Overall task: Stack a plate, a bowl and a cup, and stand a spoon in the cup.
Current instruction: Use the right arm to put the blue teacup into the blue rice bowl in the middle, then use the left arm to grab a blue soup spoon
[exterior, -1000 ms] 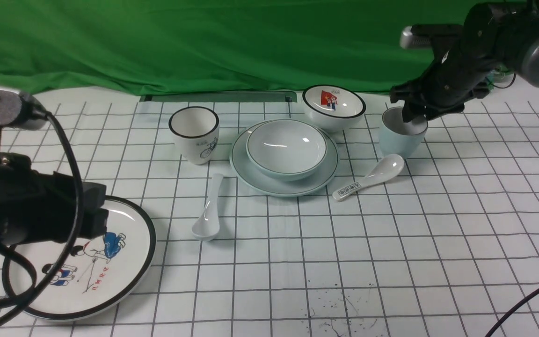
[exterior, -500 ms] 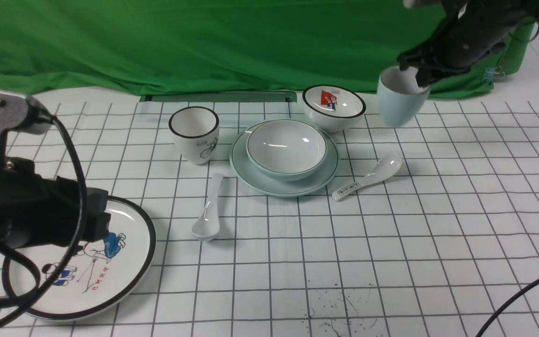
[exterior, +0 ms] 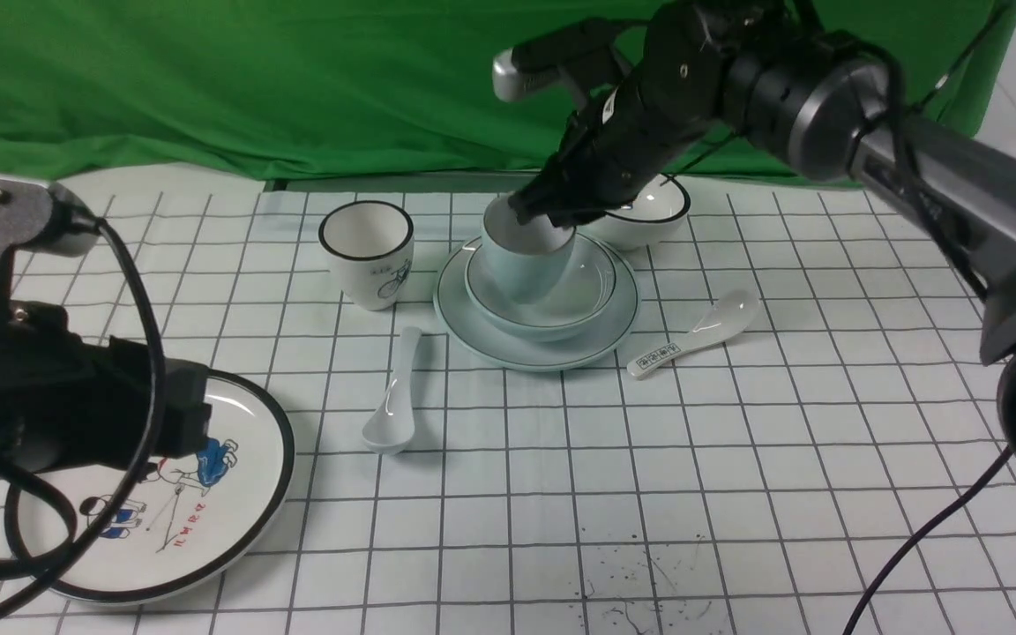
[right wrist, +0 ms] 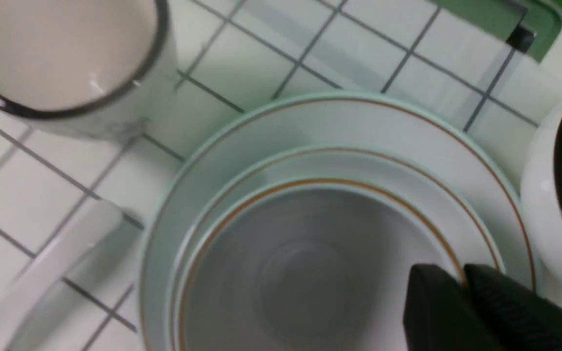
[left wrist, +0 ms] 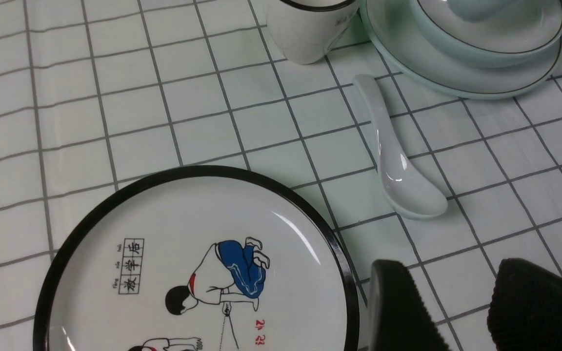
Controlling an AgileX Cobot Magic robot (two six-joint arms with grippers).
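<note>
The pale blue cup (exterior: 521,256) hangs slightly tilted, its base down inside the pale blue-green bowl (exterior: 583,304). The bowl sits on the matching plate (exterior: 473,331). My right gripper (exterior: 552,212) is shut on the cup's rim; in the right wrist view the gripper (right wrist: 461,278) pinches the wall of the cup (right wrist: 300,273) from inside and outside. Whether the cup's base touches the bowl I cannot tell. The plain white spoon (exterior: 393,397) lies left of the plate, bowl end towards me. My left gripper (left wrist: 461,292) is open and holds nothing, well above the table near the spoon (left wrist: 398,170).
A black-rimmed cup with a bicycle drawing (exterior: 367,251) stands left of the plate. A black-rimmed bowl (exterior: 653,212) sits behind the stack. A spoon with a printed handle (exterior: 693,335) lies to the right. A black-rimmed cartoon plate (exterior: 208,494) lies at front left under my left arm.
My right gripper closed on the cup, lifted it off the table at the right and carried it left, down into the bowl. The left arm has barely moved.
</note>
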